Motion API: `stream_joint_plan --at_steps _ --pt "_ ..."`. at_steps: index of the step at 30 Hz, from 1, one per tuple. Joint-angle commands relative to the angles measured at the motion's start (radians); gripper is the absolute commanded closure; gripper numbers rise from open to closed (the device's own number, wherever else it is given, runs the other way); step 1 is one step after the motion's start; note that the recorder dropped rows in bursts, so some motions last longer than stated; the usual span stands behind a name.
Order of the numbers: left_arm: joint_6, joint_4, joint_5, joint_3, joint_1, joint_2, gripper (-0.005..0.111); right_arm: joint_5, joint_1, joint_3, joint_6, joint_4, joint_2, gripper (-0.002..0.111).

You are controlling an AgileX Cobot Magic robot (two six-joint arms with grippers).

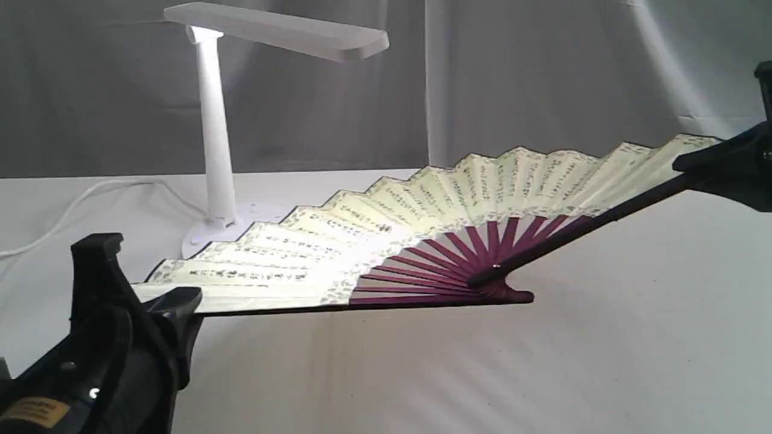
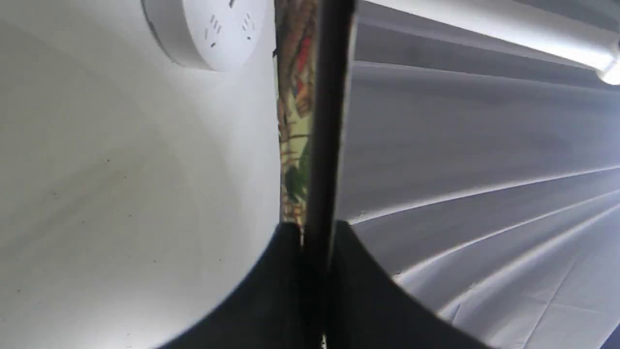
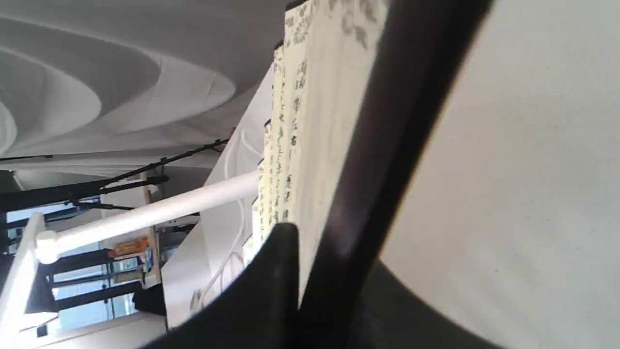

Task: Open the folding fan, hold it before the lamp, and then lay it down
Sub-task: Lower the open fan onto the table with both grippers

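Observation:
The folding fan (image 1: 422,211) is spread wide open above the white table, its cream leaf with black calligraphy facing up and its maroon ribs meeting at the pivot near the middle. My left gripper (image 1: 175,304) is shut on the fan's left outer rib (image 2: 322,121). At the far right, my right gripper (image 1: 693,163) is opening around the other outer rib (image 3: 387,145). The lit white lamp (image 1: 217,138) stands just behind the fan's left half, its flat head above the leaf; its round base (image 2: 208,29) shows in the left wrist view and its stem (image 3: 155,213) in the right wrist view.
A white cord (image 1: 78,202) runs left from the lamp base across the white tablecloth (image 1: 543,361). A grey draped curtain (image 1: 543,78) hangs behind the table. Dark stands and a window show far off in the right wrist view.

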Motion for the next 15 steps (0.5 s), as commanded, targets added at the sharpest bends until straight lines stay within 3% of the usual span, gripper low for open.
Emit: stream_joint_plan --at_steps 1,15 --pt "-0.081 0.008 -0.062 -0.006 0.008 0.043 0.107 -0.110 -0.010 0.014 -0.062 -0.098 -0.002 0.108" --pt "-0.182 0.091 -0.073 -0.123 0.010 0.291 0.107 -0.076 -0.072 0.015 -0.080 -0.090 0.151 0.108"
